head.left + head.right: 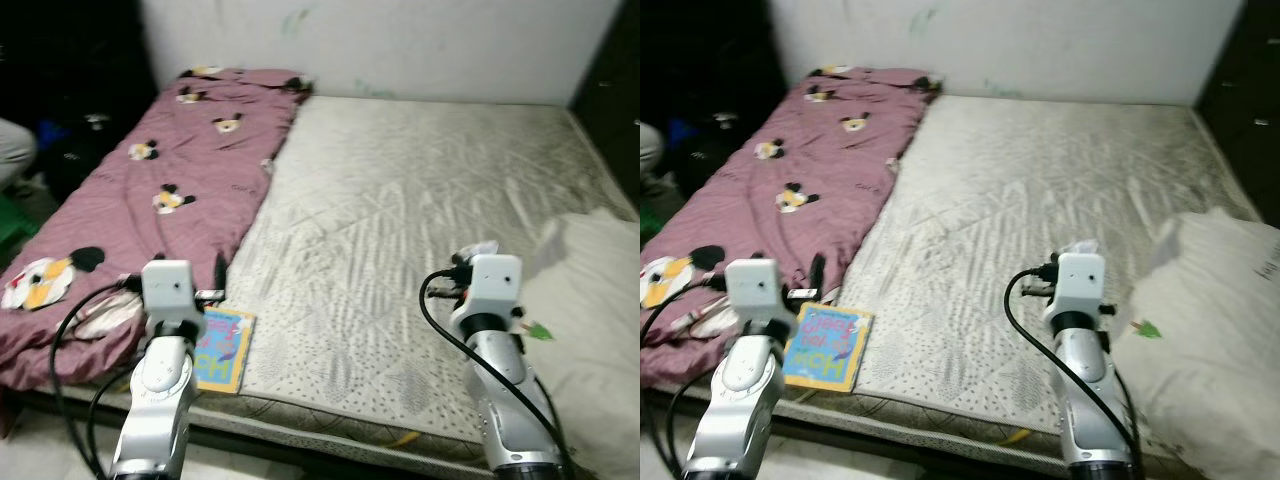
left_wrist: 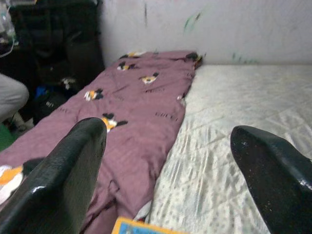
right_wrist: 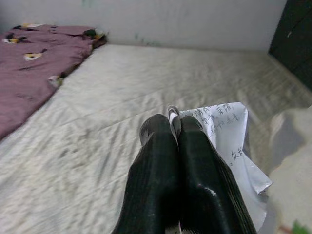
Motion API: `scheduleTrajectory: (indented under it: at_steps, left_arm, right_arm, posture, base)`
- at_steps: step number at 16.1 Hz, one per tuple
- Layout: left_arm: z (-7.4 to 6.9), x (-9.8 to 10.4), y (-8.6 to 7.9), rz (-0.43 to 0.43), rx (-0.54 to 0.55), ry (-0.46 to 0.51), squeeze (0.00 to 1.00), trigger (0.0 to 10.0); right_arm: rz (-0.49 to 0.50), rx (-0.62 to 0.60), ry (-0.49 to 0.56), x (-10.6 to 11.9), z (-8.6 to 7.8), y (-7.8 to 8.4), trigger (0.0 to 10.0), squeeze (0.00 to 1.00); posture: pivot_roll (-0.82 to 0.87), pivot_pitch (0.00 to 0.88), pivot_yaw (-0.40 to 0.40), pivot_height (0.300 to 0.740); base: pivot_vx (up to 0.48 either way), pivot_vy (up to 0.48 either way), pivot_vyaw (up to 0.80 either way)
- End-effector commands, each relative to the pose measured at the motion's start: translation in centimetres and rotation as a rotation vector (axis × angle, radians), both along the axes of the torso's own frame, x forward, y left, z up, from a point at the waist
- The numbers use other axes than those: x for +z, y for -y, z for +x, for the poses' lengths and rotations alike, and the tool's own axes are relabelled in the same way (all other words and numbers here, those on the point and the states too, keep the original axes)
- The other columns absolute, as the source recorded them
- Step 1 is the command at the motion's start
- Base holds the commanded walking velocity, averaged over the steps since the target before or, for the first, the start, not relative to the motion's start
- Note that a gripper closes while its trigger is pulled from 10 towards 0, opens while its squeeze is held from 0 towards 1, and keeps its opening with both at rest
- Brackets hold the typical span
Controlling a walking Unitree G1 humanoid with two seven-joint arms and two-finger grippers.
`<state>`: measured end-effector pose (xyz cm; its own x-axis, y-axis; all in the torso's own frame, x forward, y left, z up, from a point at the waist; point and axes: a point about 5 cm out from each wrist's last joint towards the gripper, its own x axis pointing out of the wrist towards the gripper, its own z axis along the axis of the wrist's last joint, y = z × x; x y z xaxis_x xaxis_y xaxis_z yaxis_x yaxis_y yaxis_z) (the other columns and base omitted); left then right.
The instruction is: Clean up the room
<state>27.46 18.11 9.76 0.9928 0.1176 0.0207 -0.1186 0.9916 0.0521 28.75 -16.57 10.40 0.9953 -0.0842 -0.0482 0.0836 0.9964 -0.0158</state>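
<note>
A bare mattress (image 1: 420,230) is filling most of the scene, running up to a pale wall (image 1: 400,40) at twelve o'clock. A maroon blanket (image 1: 170,170) with cartoon prints is lying along the mattress's nine o'clock side. A pale pillow (image 1: 1210,310) is sitting at about four o'clock. A colourful book (image 1: 222,350) is lying at seven o'clock on the mattress's near edge, just beside the blanket. The left gripper (image 2: 168,161) is hovering above the book with its fingers (image 2: 68,170) spread wide apart, holding nothing. The right gripper (image 3: 174,127) is hanging over the mattress near the pillow, fingers pressed together and pinching a sheet of paper (image 3: 229,131) with handwriting on it. At nine o'clock, past the blanket, something pale is showing in the dark, perhaps a person's knee (image 2: 12,97).
</note>
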Motion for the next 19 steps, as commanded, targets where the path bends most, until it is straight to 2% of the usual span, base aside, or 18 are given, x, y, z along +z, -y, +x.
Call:
scheduleTrajectory:
  at_steps: [1,3,4,9,10,11,13,14,16,19]
  left_arm:
    - [-0.9,-0.5,-0.8,-0.027,0.02,-0.02,0.0,10.0]
    - [-1.4,-0.8,-0.6,-0.044,-0.005,-0.019,0.0,10.0]
    - [-1.6,-1.1,-0.6,-0.051,-0.014,-0.032,0.0,10.0]
    - [-0.8,-0.4,0.2,-0.088,-0.046,-0.009,0.0,10.0]
    - [-0.8,-0.3,0.5,-0.161,-0.079,-0.012,0.0,10.0]
    - [-0.9,-0.3,0.7,-0.174,-0.094,-0.011,0.0,10.0]
    - [-1.2,-0.6,0.5,-0.129,-0.055,-0.018,0.0,10.0]
    - [-1.2,-0.6,0.3,-0.13,-0.036,-0.018,0.0,10.0]
    - [-0.9,-0.4,0.2,-0.123,-0.025,-0.017,0.0,10.0]
    - [-0.2,0.2,0.6,-0.127,-0.045,0.002,0.0,10.0]
  right_arm:
    - [0.043,0.041,0.041,0.8,-0.1,-0.5,10.0,0.0]
    - [0.02,0.045,0.082,1.2,-0.4,-0.3,10.0,0.0]
    - [0.039,0.018,0.104,1.5,-0.2,-0.1,10.0,0.0]
    - [0.034,0.023,0.119,2.4,1.0,0.4,10.0,0.0]
    - [0.033,0.032,0.12,2.4,1.2,0.5,10.0,0.0]
    - [0.04,0.035,0.123,2.5,1.3,0.5,10.0,0.0]
    - [0.06,0.02,0.108,2.3,1.4,0.5,10.0,0.0]
    - [0.105,0.019,0.103,2.1,1.5,0.4,10.0,0.0]
    - [0.115,0.02,0.11,2.3,1.7,0.4,10.0,0.0]
    - [0.046,0.051,0.113,2.6,2.2,0.0,10.0,0.0]
  posture:
    - [-0.01,0.0,0.043,0.74]
    - [-0.01,0.0,0.043,0.74]
    - [-0.01,0.0,0.044,0.74]
    - [-0.01,0.0,0.02,0.74]
    - [-0.01,0.0,0.014,0.74]
    - [-0.01,0.0,0.014,0.74]
    - [-0.01,0.0,0.011,0.74]
    - [0.0,0.0,0.011,0.74]
    - [0.0,0.0,0.012,0.74]
    - [-0.01,0.0,0.008,0.74]
  base:
    - [0.0,0.0,0.0]
    - [0.0,0.0,0.0]
    - [0.0,0.0,0.0]
    - [0.0,0.0,0.0]
    - [0.0,0.0,0.0]
    - [0.0,0.0,0.0]
    - [0.0,0.0,0.0]
    - [0.0,0.0,0.0]
    - [0.0,0.0,0.0]
    - [0.0,0.0,0.0]
